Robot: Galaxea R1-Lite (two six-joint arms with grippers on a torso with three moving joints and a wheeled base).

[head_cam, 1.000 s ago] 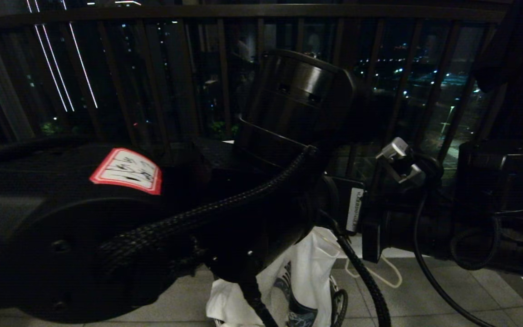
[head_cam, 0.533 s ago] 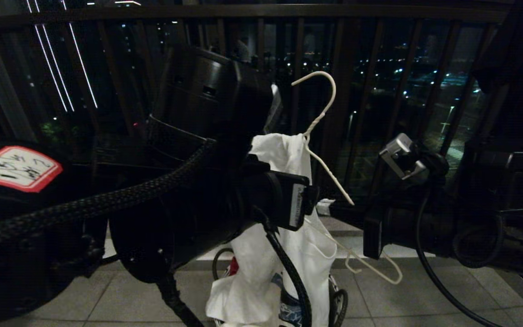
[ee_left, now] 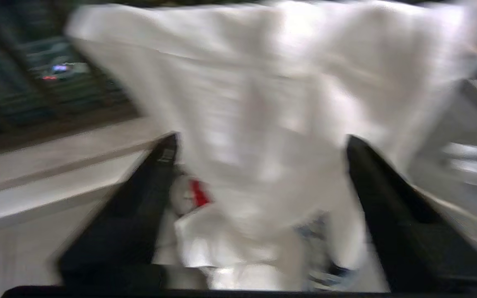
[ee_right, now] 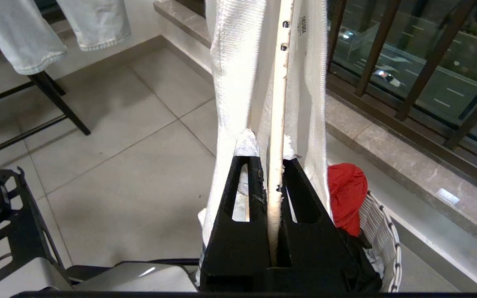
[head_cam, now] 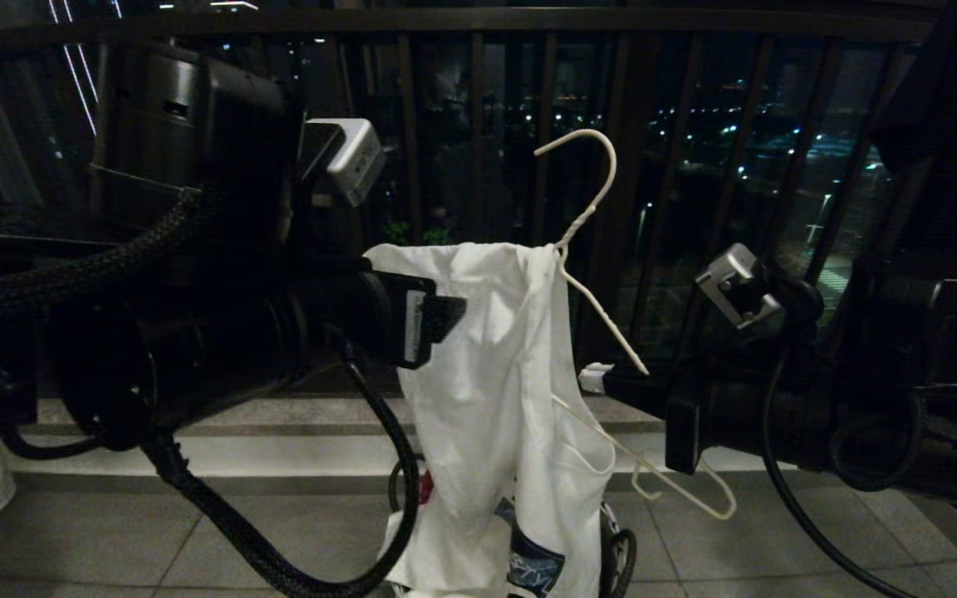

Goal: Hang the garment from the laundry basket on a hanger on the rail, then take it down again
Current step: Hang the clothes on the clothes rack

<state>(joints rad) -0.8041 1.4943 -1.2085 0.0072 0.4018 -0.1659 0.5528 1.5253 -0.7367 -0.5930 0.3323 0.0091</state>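
A plain white garment (head_cam: 495,365) drapes a thin cream-white hanger (head_cam: 591,208). At four o'clock in the right wrist view, a red cloth (ee_right: 346,194) tops the white woven laundry basket (ee_right: 381,236). Pale grey floor tiles (ee_right: 131,174) spread below; pale blue denim (ee_right: 52,29) hangs at eleven o'clock.

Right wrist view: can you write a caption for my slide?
Black right gripper shut on thin white wire hanger draped with white T-shirt, above round white woven basket holding red cloth.
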